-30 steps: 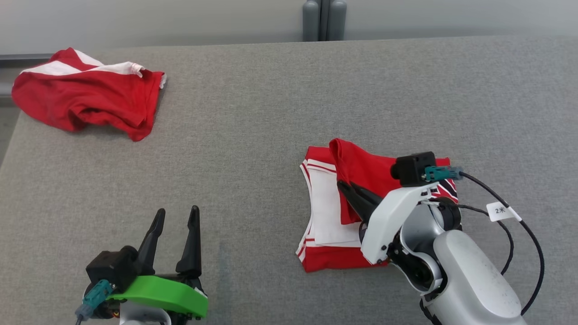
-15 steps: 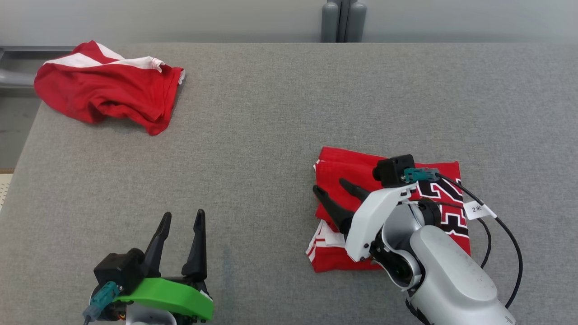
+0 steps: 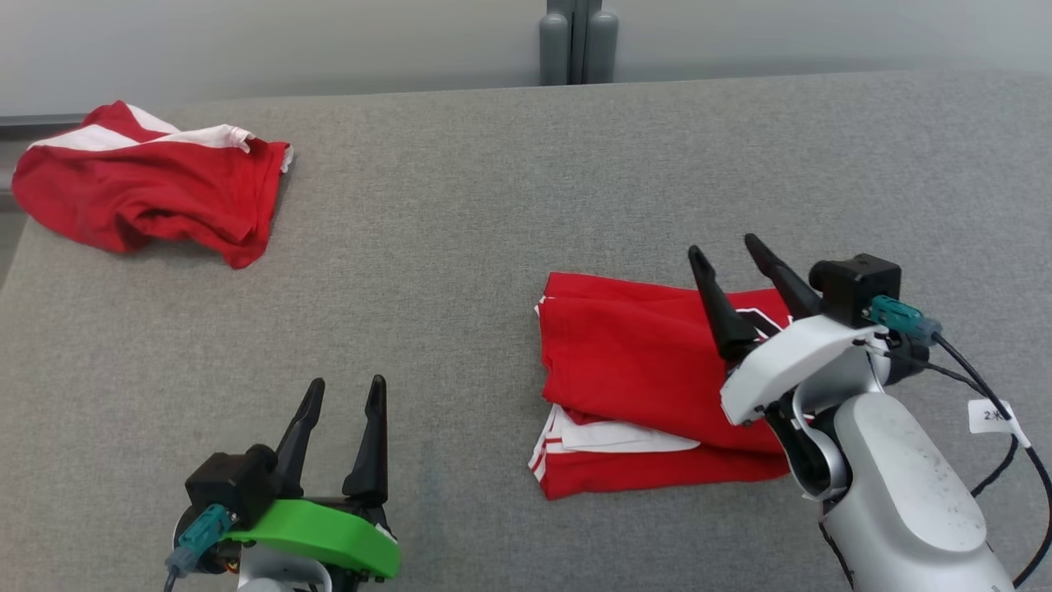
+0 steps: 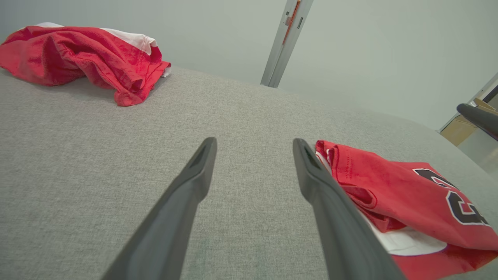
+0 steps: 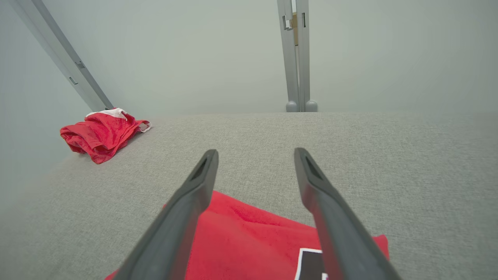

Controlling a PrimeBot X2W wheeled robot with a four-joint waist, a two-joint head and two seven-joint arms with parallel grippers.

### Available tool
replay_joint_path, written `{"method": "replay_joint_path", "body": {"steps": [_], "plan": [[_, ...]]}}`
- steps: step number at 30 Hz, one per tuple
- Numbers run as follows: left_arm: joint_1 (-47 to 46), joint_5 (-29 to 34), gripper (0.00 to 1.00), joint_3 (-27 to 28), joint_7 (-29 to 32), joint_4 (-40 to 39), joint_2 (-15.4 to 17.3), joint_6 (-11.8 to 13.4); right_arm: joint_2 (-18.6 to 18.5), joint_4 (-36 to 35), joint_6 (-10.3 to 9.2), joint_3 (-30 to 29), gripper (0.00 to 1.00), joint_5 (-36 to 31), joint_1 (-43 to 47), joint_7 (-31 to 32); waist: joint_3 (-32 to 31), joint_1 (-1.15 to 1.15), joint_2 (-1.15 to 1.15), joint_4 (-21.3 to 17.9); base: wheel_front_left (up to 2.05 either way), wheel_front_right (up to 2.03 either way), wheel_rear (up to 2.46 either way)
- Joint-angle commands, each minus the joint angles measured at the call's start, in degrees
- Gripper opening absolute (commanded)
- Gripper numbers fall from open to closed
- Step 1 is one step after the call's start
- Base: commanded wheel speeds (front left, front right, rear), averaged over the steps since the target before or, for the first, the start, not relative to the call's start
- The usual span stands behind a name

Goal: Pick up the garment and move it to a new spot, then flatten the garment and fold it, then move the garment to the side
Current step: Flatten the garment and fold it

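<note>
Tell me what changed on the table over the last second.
The right gripper let go of the red flap it was pinching, opened and drew back to the right. The flap now lies flat on the folded jersey, covering most of the white panel. The left gripper stayed open and idle; the crumpled red garment stayed in the far left corner.

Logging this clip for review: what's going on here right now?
The robot is working on a red jersey with white trim and black lettering, which lies folded on the grey fabric table. Its right gripper hovers open over the jersey, holding nothing. The left gripper is open too, over bare table. A second, crumpled red-and-white garment sits at the table's far left corner.
</note>
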Motion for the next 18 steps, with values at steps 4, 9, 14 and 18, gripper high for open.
{"method": "replay_joint_path", "body": {"steps": [4,9,14,18], "plan": [[-1.3,0.7,1.00,-0.1,-0.5,0.6,-0.4,0.1,0.3,-2.5,0.00,-3.1,1.00,-4.2,3.2,-1.5,0.1,0.00,0.00,-1.8,0.00,0.00,0.00],[-1.2,0.9,1.00,0.1,-1.0,1.3,-0.7,0.1,1.1,-4.5,0.00,-6.3,1.00,-8.5,6.7,-3.8,-0.4,0.00,0.00,-2.8,0.00,0.00,0.00],[0.3,1.1,1.00,1.3,-1.8,2.3,-1.0,0.2,2.3,-5.1,0.00,-8.6,1.00,-10.9,10.5,-6.7,-1.8,0.00,0.00,-3.6,0.00,0.00,0.00],[1.5,1.5,1.00,2.7,-2.1,3.1,-1.3,0.0,2.8,-4.9,0.00,-9.9,1.00,-11.4,12.8,-8.5,-3.0,0.00,0.00,-4.0,0.00,0.00,0.00]]}}
